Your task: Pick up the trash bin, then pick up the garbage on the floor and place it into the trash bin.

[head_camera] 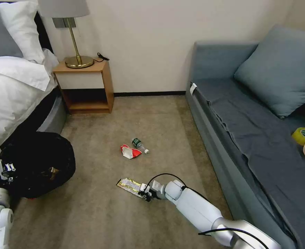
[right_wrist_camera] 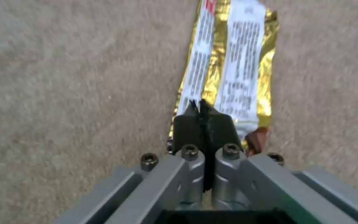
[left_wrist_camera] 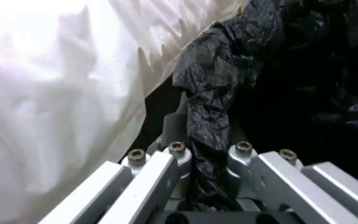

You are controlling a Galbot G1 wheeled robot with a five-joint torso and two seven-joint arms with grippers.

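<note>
Nearest the robot, the right gripper is down on the beige carpeted floor at the near end of the flat, shiny gold foil snack wrapper with white printed panels. In the right wrist view its black fingers are pressed together over that end of the wrapper, which lies flat on the carpet and is not yet lifted.

At the robot's left, the left gripper holds the small round trash bin lined with crinkly black plastic beside the white-sheeted bed; something brown lies inside the liner, so the bin step looks done and one piece may be in already.

Farther out in mid-floor lie a crushed red-and-white pack and, just beside it, a small clear bottle with a green label; these two and the wrapper remain to be binned.

The head view gives the layout, but not the grips. The left wrist view shows its fingers narrowly closed with the black liner bunched between them at the rim. The right wrist view shows the fingers shut over the wrapper's very end, with no hold on it yet.
</note>
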